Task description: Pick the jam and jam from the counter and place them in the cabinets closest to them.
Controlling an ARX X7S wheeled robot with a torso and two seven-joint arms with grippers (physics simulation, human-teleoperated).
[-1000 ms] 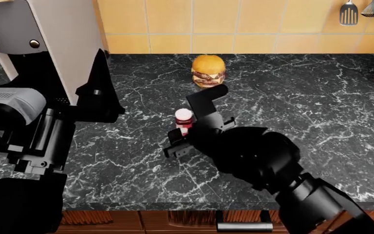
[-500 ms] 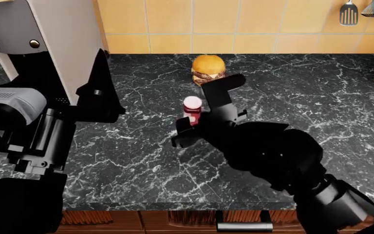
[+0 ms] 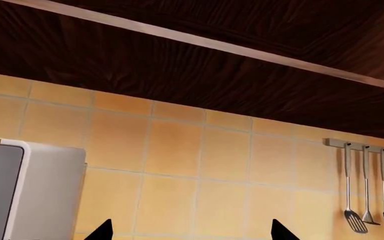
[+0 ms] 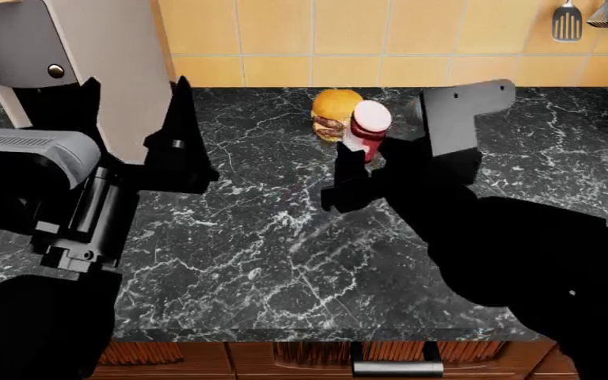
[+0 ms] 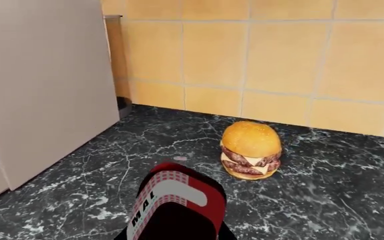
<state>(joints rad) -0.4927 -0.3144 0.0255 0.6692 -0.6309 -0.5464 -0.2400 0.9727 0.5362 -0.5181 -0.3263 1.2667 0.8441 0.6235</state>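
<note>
Right now the right gripper [image 4: 389, 150] is clamped on a jam [image 4: 367, 129], held clear above the counter [image 4: 251, 253], in front of the burger [image 4: 331, 113] in the head view. Lifting it clear presumably sets up the carry to the cabinet [image 3: 199, 65] overhead. Left gripper [image 3: 188, 232]: fingertips spread apart, empty, aimed at the wall tiles. Second jam isn't visible.

Both arms matte black, bulky rounded housings. Left arm [image 4: 40, 198] carries a grey ribbed cap over black segments with stepped, blocky joints. Left gripper [image 4: 135, 134]: flat black pointed fingers. Right gripper [image 4: 410, 150]: one finger shows a plain grey plate. No cables visible.
</note>
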